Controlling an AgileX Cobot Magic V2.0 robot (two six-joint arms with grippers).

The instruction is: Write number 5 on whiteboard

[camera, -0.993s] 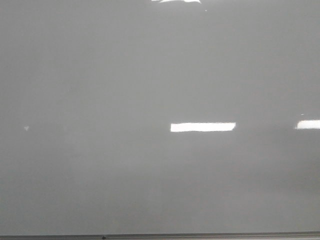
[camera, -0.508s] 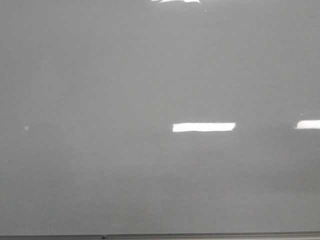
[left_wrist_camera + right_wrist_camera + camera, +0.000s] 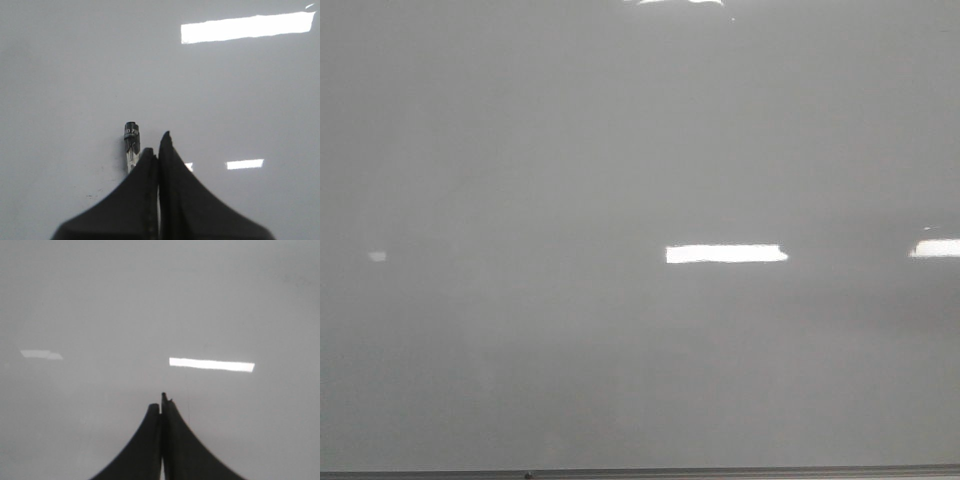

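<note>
Left gripper (image 3: 159, 145) seemingly clamps a marker (image 3: 131, 145) over the whiteboard (image 3: 520, 150)

marker (image 3: 131, 145) beside left claw (image 3: 159, 142), over whiteboard (image 3: 75, 75)

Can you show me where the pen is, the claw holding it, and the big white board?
marker (image 3: 131, 137), left wrist view, its dark tip.
left end effector (image 3: 159, 146), left wrist view, fingertips.
whiteboard (image 3: 520, 150), front view, bare surface.

One whiteboard (image 3: 620, 150) filled the front view, with one thin grey bottom edge (image 3: 720, 471). Two black grippers were visible, the left gripper (image 3: 158, 145) and the right gripper (image 3: 161, 405). One marker (image 3: 131, 142) appeared, seen beside the left gripper.
</note>
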